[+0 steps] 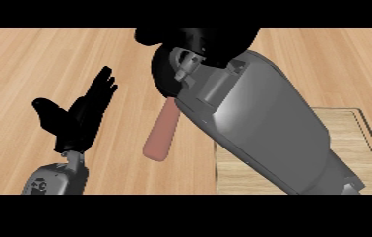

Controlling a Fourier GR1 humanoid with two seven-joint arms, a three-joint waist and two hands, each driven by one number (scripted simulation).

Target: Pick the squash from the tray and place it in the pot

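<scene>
No squash shows anywhere in the head view. My right forearm crosses the picture from the lower right, and my right hand (203, 39) is at the top centre with its back towards me, hiding what lies under it. Below the wrist a dark curved rim peeks out, most likely the pot (161, 81). A salmon-coloured handle (163, 130) sticks out from it towards me. The light wooden tray (349, 133) lies at the lower right, largely covered by the forearm. My left hand (76, 118) rests open at the lower left, fingers up, holding nothing.
The wooden counter (44, 59) stretches bare to the left and at the upper right. The tray's raised edge runs along the right side.
</scene>
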